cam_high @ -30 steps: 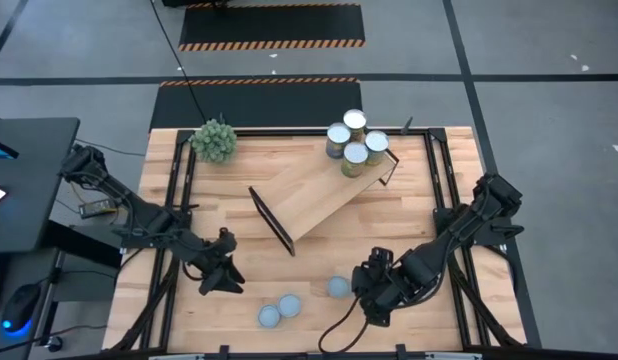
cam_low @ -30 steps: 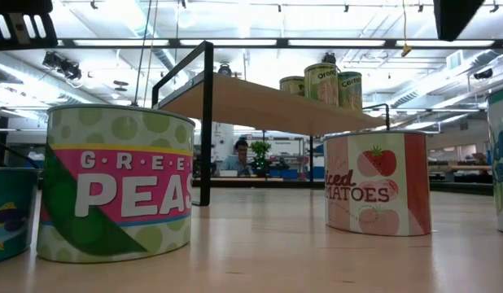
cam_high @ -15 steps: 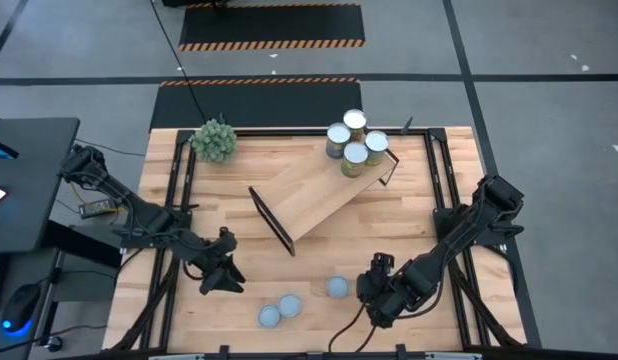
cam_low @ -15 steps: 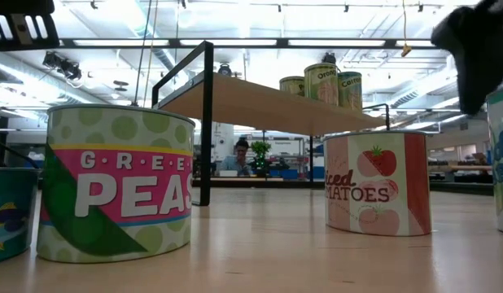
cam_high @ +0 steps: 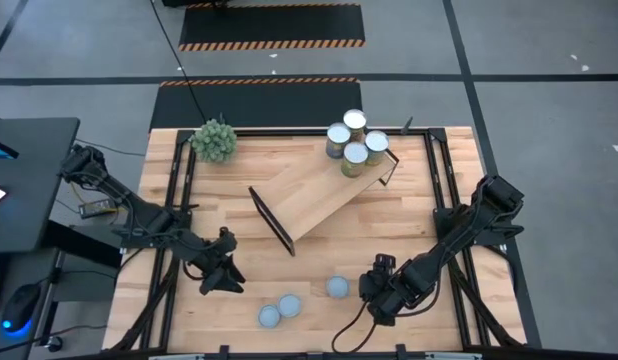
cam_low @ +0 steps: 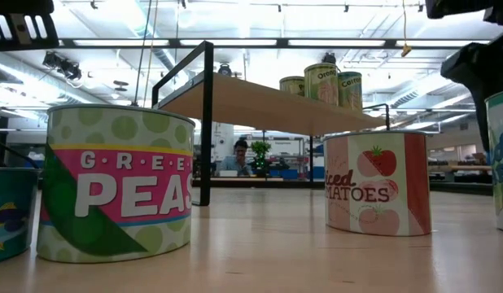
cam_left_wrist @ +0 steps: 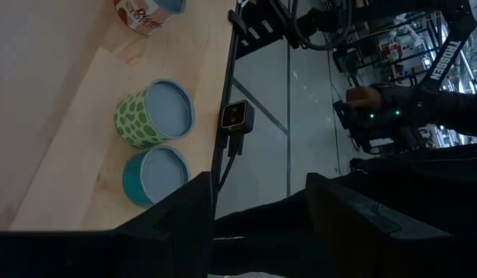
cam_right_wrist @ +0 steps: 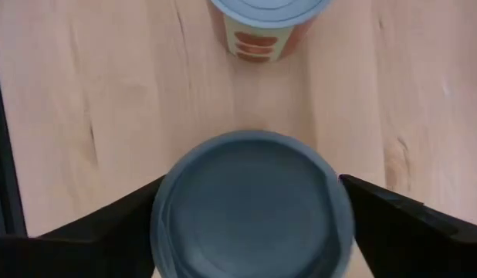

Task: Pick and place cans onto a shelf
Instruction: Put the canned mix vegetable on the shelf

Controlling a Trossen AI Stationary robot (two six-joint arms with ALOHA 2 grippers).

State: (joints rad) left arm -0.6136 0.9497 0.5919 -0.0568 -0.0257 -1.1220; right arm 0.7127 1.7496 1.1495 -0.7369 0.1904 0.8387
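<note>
The shelf (cam_high: 324, 197) is laid diagonally across the middle of the table (cam_high: 409, 215), one black end frame (cam_high: 271, 220) toward the near left, the other toward the far right. Four cans (cam_high: 353, 143) are clustered on its far-right end; three of them are seen in the low view on top of the plank (cam_low: 268, 104).

Three more cans are stood on the tabletop near the front edge: a peas can (cam_high: 290, 305) and a teal can (cam_high: 269, 317) side by side, just about touching, and a tomatoes can (cam_high: 337, 288) a little to their right. In the low view the peas can (cam_low: 117, 183) is at the left and the tomatoes can (cam_low: 378, 183) at the right.

The right gripper (cam_high: 381, 300) is placed low at the near right of the table, just right of the tomatoes can. In the right wrist view its fingers (cam_right_wrist: 107, 224) are seen spread apart on either side of a grey-topped can (cam_right_wrist: 254, 205); contact with the can cannot be told.

The left gripper (cam_high: 221, 275) is parked at the near left, apart from the peas and teal cans. Its fingers (cam_left_wrist: 173, 224) are shown apart, with nothing between them.

A green plant ball (cam_high: 214, 140) is set at the far-left corner.
</note>
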